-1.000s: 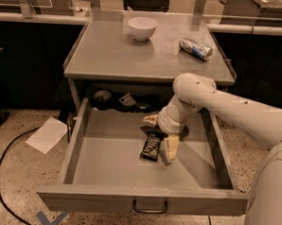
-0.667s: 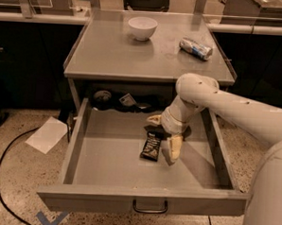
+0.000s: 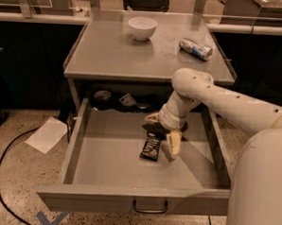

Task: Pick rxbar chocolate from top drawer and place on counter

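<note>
**Gripper spread open, low in the drawer beside the bar**

Hard to make out at the far end of the top drawer (image 3: 105,155), in shadow under the counter (image 3: 115,54): a dark round item (image 3: 103,96) and a small crumpled packet (image 3: 128,100). Cut off at the right edge: the bulky near section of the arm (image 3: 227,102), covering the drawer's near right corner. Tucked close under the wrist: the far end of the bar, so impossible to tell about contact there.

Flat on the drawer floor, a little right of centre: the rxbar chocolate (image 3: 151,147), black wrapper up, long side running near to far. Right at its far end and along its right side: the gripper (image 3: 162,131), down inside the drawer.

Spread wide and holding nothing: one pale finger (image 3: 173,143) pointing toward the near side, just right of the bar, the other reaching out to the far left, clear of the wrapper.

Well apart, up on the counter: a white bowl (image 3: 142,28) at far centre and a can (image 3: 195,47) on its side at far right. On the floor left of the drawer: a sheet of paper (image 3: 47,134).
</note>
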Robot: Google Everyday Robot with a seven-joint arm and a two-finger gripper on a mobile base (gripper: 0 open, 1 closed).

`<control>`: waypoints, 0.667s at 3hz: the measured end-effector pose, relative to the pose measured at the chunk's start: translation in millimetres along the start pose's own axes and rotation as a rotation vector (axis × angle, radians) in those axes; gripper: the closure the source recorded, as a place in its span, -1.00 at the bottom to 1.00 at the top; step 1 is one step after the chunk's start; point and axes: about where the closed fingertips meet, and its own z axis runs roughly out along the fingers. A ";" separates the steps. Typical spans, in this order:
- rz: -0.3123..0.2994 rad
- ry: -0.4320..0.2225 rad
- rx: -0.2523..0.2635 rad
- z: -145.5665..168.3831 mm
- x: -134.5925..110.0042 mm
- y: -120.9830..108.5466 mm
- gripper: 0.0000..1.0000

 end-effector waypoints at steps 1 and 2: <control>0.000 0.000 0.000 0.0 0.0 0.0 -1.00; -0.037 -0.009 -0.016 9.4 -8.9 -7.0 -1.00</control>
